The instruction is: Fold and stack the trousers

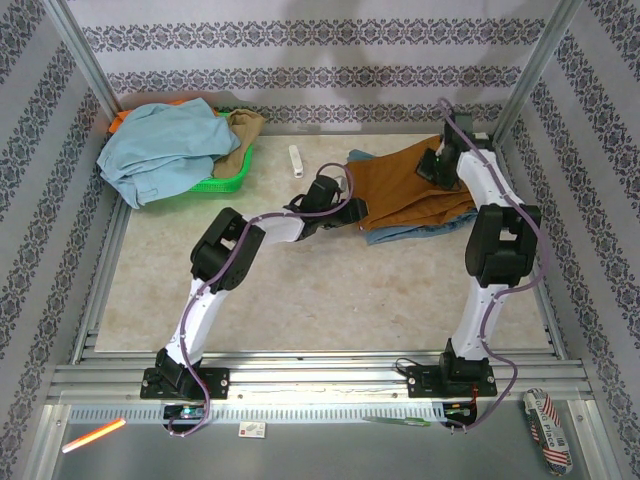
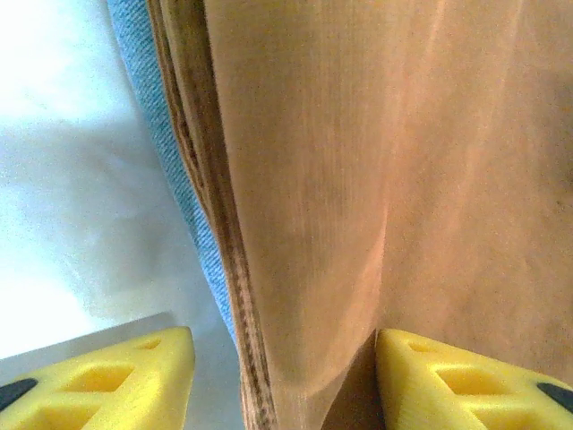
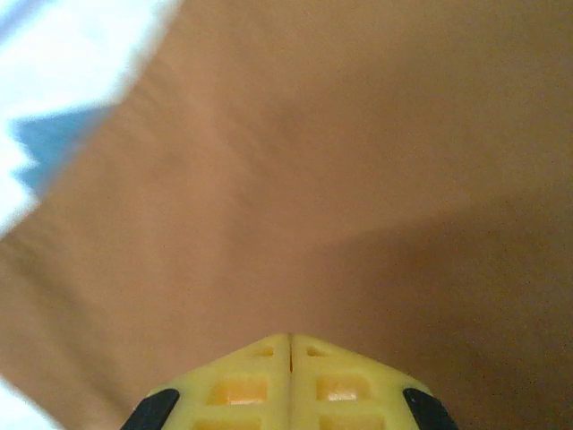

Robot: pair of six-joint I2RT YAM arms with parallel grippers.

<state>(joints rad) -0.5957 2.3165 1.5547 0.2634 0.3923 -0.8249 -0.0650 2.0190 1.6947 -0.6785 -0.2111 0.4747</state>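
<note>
Surface and room: a beige, stone-patterned bench [image 1: 330, 290] stands inside an aluminium frame, with patterned wallpaper on three sides. At the far left a green plastic mesh basket [image 1: 225, 180] carries a heaped pale light-blue garment [image 1: 160, 150].

Task item: the rust-brown cloth trousers [image 1: 400, 185] lie folded at the far right of the bench, on top of a faded blue denim piece [image 1: 425, 228] whose edge shows along their near side.

Hidden or unclear: the right arm covers the far right corner of the trousers. Waistband and buttons cannot be made out, so I cannot tell which end is the waist. The right wrist view is blurred.

Orientation: the folded bundle's long axis runs left to right across the bench, its right end tilted slightly away.

Left end effector [image 1: 352, 210] [image 2: 285, 381]: fingers apart at the trousers' left folded edge.

Right end effector [image 1: 437, 165] [image 3: 288, 345]: fingers together over the brown cloth; whether cloth is pinched cannot be told.
</note>
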